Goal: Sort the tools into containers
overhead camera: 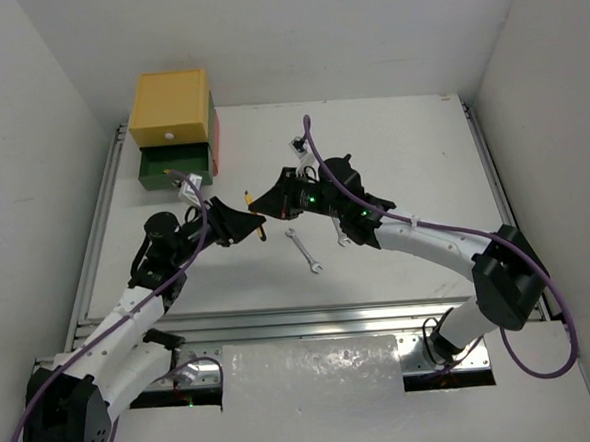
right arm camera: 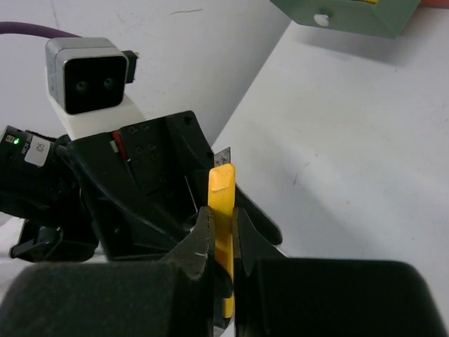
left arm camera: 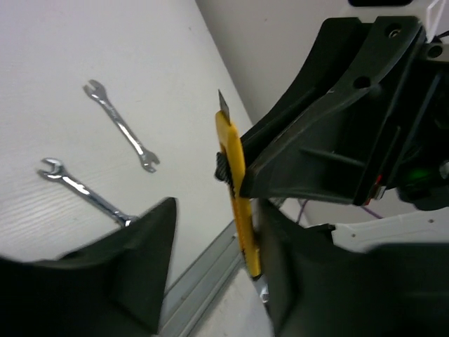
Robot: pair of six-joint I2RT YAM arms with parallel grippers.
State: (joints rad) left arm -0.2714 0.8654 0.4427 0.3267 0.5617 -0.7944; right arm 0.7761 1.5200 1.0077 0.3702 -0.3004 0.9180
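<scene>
The yellow-black utility knife (right arm camera: 223,210) is clamped between my right gripper's (right arm camera: 223,219) fingers, blade tip pointing up. In the top view it hangs mid-table (overhead camera: 257,219), between my right gripper (overhead camera: 266,207) and my left gripper (overhead camera: 239,224). In the left wrist view the knife (left arm camera: 235,189) stands between my left gripper's (left arm camera: 216,228) spread fingers, close against the right finger (left arm camera: 316,281). Two silver wrenches (left arm camera: 121,126) (left arm camera: 81,189) lie on the table; both show in the top view (overhead camera: 304,251). The stacked drawers are at the far left: yellow (overhead camera: 171,106), dark green (overhead camera: 176,166), red-orange (overhead camera: 216,136).
The green drawer sticks out forward of the yellow one; its front and white knob show in the right wrist view (right arm camera: 322,20). A metal rail (overhead camera: 311,320) runs along the near table edge. White walls close in the table on three sides.
</scene>
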